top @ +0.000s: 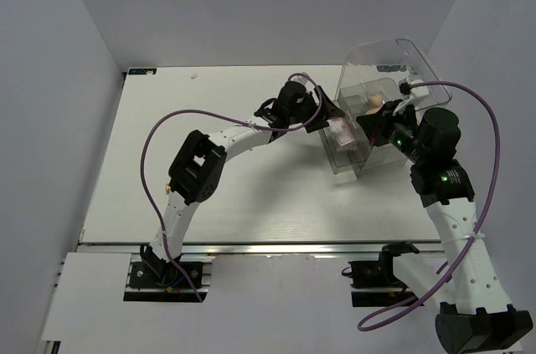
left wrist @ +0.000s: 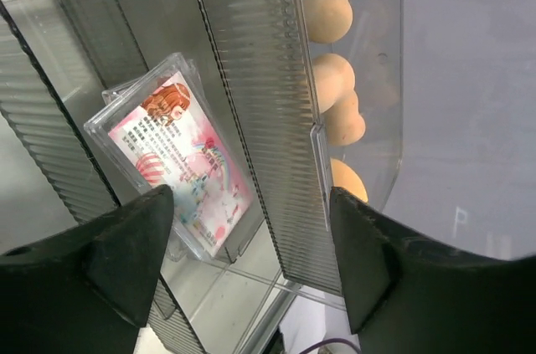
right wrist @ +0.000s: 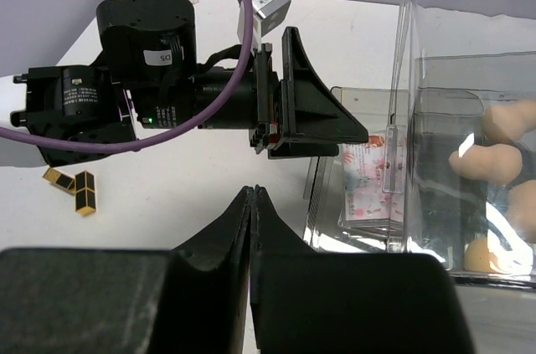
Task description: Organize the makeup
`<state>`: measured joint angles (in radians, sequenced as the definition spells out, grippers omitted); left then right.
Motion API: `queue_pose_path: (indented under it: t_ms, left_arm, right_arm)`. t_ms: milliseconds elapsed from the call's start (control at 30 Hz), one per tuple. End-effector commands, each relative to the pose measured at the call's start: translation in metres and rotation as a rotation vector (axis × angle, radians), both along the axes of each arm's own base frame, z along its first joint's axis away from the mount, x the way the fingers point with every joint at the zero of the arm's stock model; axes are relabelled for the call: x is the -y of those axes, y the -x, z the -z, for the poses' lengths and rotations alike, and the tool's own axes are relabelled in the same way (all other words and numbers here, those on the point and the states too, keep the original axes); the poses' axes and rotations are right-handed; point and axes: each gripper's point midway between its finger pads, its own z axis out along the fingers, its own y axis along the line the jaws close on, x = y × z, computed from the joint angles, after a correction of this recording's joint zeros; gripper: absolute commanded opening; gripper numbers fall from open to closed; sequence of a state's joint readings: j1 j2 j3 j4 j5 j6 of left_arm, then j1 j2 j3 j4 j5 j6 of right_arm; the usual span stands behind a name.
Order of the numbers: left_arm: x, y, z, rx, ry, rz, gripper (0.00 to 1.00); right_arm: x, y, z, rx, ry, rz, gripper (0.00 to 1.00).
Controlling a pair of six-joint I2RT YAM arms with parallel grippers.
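A pinkish clear-cased palette (left wrist: pixel 180 161) lies in the pulled-out drawer (left wrist: pixel 251 103) of the clear box; it also shows in the top view (top: pixel 339 132) and the right wrist view (right wrist: pixel 373 182). The edge of a second clear case shows under it. Peach sponges (left wrist: pixel 333 86) sit behind the ribbed wall, in the box's other compartment (top: pixel 374 103) (right wrist: pixel 486 161). My left gripper (left wrist: pixel 251 245) is open and empty at the drawer's front, its fingers both on the palette's side of the ribbed wall (top: pixel 325 120). My right gripper (right wrist: pixel 253 199) is shut and empty beside the box (top: pixel 371 124). No lipstick tube can be made out.
The large clear drawer box (top: pixel 394 61) stands at the back right with its curved lid up. Small gold-and-black pieces (right wrist: pixel 71 187) lie on the white table (top: pixel 209 203) under the left arm; I cannot tell what they are. Both arms crowd the box's front.
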<state>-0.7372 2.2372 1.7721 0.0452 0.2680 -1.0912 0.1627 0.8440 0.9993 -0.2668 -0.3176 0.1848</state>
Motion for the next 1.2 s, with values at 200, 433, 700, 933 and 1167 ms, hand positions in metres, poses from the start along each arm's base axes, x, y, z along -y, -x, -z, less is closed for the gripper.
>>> queue_pose_path:
  t_ms: [200, 433, 700, 933, 1167]
  left_arm:
    - [-0.051, -0.016, -0.063, 0.138, -0.016, -0.099, 0.11]
    - [-0.101, -0.003, -0.02, 0.074, -0.181, -0.141, 0.0]
    - [-0.159, 0.015, 0.0, 0.051, -0.289, -0.178, 0.0]
    - [-0.279, 0.033, -0.047, 0.163, -0.3, -0.354, 0.0]
    - [-0.324, 0.079, -0.05, 0.182, -0.317, -0.376, 0.51]
  right_arm:
    - [-0.002, 0.007, 0.006, 0.04, 0.047, -0.049, 0.04]
    - [-0.035, 0.043, 0.032, 0.137, 0.244, -0.455, 0.18]
    - [-0.054, 0.023, 0.085, 0.009, 0.464, -0.426, 0.0]
    - [-0.088, -0.01, 0.113, -0.059, 0.479, -0.317, 0.0]
    - [-0.109, -0.044, 0.155, -0.122, 0.624, -0.245, 0.0]
